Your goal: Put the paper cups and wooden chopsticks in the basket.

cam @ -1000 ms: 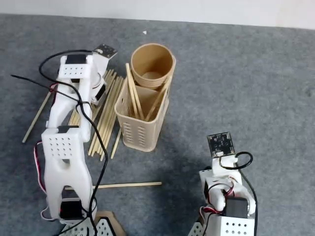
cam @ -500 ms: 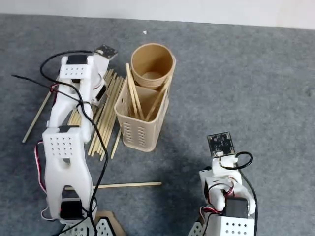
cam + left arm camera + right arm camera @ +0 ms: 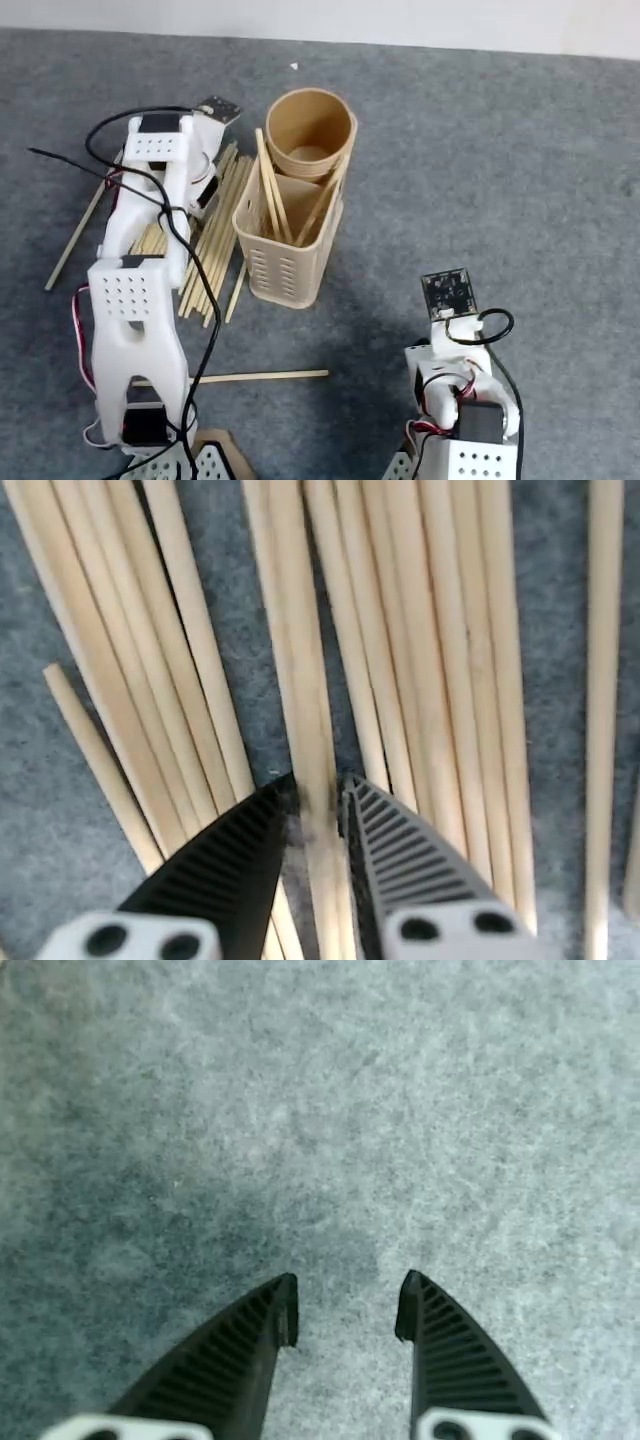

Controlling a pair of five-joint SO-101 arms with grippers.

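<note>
Mid-pick among the wooden chopsticks (image 3: 215,245), with left end effector (image 3: 318,798) seemingly clenched on one chopstick (image 3: 305,680) and right end effector (image 3: 345,1310) released; next, lifting it into the basket (image 3: 285,275).

No words, numbers or signs to read anywhere here, folks. The small dark circuit board (image 3: 448,292), down and to the right of the basket (image 3: 285,272), carries tiny pale marks, far too small to make out.

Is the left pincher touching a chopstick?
Touching. In the left wrist view, the left gripper has one chopstick filling the space between its jaws, pressed from both sides.
</note>
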